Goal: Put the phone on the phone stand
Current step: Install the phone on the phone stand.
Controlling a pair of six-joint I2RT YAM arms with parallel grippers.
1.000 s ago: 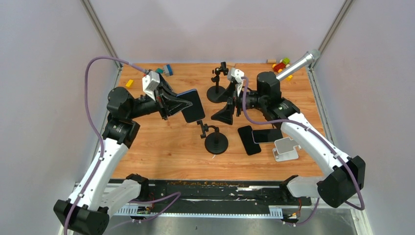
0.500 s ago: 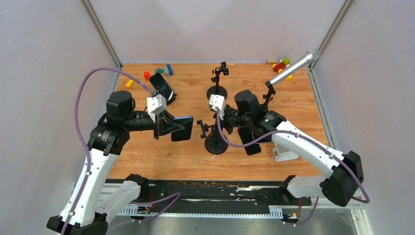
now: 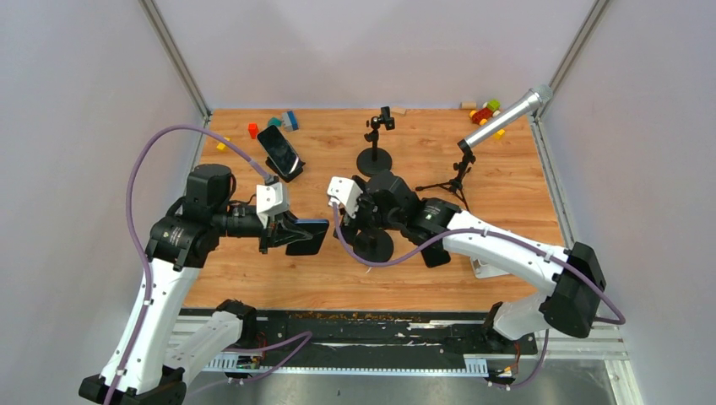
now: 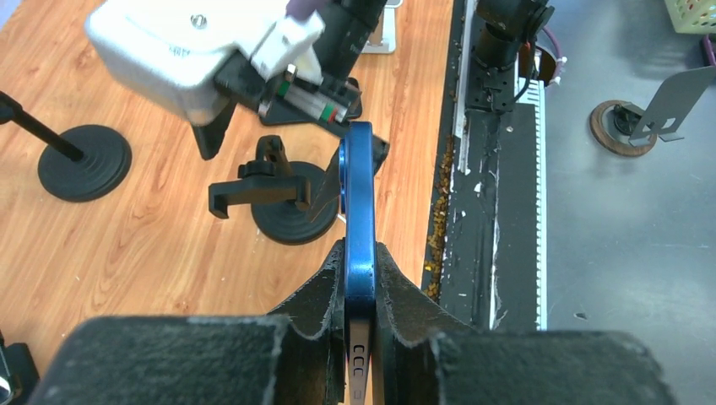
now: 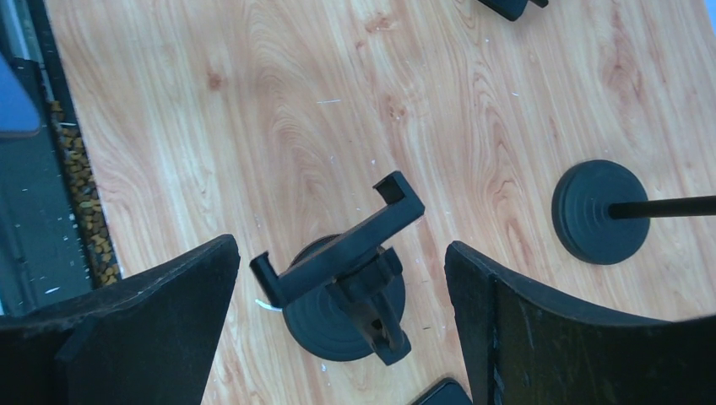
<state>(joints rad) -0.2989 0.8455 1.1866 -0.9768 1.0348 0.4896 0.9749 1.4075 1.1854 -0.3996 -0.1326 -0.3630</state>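
The left pincer [image 4: 359, 250] is clamped across the flat faces of the slim blue-edged phone [image 4: 357, 173]. It grips the phone by one long side and holds it in the air above the wooden tabletop [image 3: 279, 283], just beside the black clamp-type phone stand with a round base [image 5: 338, 325]. The right pincer [image 5: 342, 253] hangs spread wide over that stand, one finger on either side, apparently not touching it. Held by one long side only, the phone could swivel in the grip if its free side strikes the stand off line, or it could push the light stand over. The two arms are also close enough to collide. The phone's long axis runs across the fingers, free long side toward the stand, thin edge facing the wrist camera.
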